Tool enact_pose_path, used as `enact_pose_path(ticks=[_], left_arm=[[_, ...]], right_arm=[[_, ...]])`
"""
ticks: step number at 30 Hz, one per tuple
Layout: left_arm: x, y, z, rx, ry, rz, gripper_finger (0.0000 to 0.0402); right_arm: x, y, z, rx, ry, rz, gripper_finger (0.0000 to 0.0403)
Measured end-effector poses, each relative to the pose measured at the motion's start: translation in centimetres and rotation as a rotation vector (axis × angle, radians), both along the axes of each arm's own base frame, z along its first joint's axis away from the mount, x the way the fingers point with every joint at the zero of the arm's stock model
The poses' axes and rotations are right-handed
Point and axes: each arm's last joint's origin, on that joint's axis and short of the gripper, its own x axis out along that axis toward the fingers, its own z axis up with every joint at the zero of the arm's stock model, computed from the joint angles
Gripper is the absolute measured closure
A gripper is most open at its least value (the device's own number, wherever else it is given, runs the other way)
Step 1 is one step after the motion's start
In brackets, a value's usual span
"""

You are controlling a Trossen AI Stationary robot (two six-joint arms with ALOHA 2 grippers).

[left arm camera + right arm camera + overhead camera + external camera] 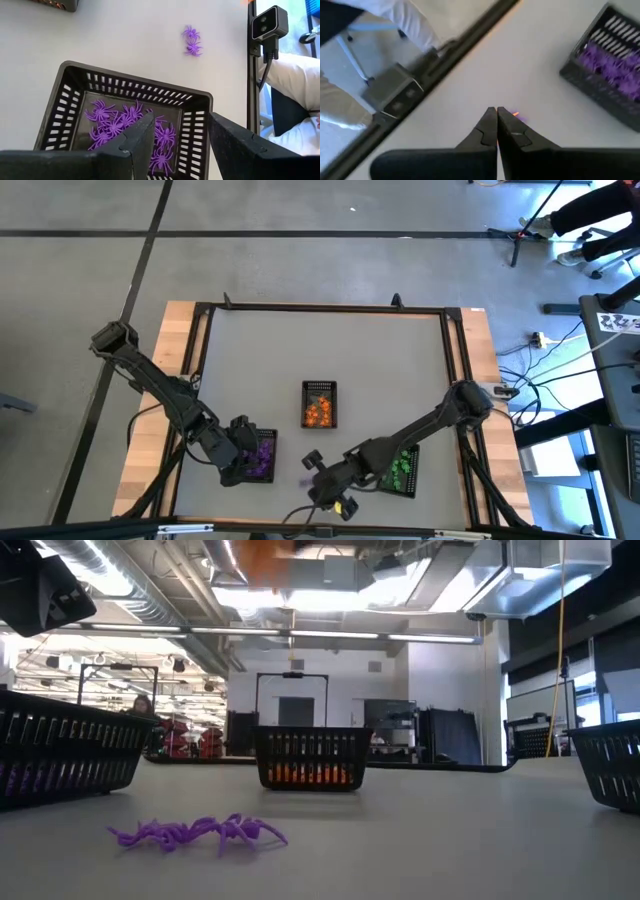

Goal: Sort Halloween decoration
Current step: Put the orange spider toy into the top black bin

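While the left gripper [177,145] hangs open over the purple tray [70,85], the right gripper [496,114] is pinched shut near the table's front edge.

With its jaws partly open and holding nothing, the left gripper sits above the tray of purple spiders [117,125] at the table's front left. Two loose purple spiders [191,41] lie on the bare table [330,345] just beyond that tray, between it and the right gripper; the low view shows them flat on the surface. A speck of orange [515,115] shows beside the right fingertips, but whether it is held cannot be told. Orange trinkets [319,414] fill the centre tray [319,387], and green ones [401,468] lie in the tray [412,490] at front right, under the right arm.
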Motion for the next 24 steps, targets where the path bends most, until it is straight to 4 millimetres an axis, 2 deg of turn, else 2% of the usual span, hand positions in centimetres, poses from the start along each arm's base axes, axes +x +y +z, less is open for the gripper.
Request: enact_pose_path(ticks=[4,9,20,22,24], left_arm=[[0.0,0.0,0.0,0.001,0.0,0.0,0.0227],[0.0,0.0,0.0,0.0,0.0,0.0,0.0227],[0.0,0.0,0.0,0.0,0.0,0.0,0.0227],[0.0,0.0,0.0,0.0,0.0,0.0,0.0227],[0.0,0.0,0.0,0.0,-0.001,0.0,0.0227]], right_arm=[[-0.5,-0.6,1.9,0.022,-0.018,0.003,0.0403],[-0.4,-2.9,2.9,0.007,0.019,-0.05,0.0403],[0.1,-10.2,-1.4,-0.038,0.166,-0.263,0.0403],[0.0,-11.8,-1.5,-0.018,0.144,-0.302,0.0403],[-0.4,-13.2,-0.8,0.007,0.094,-0.332,0.0403]])
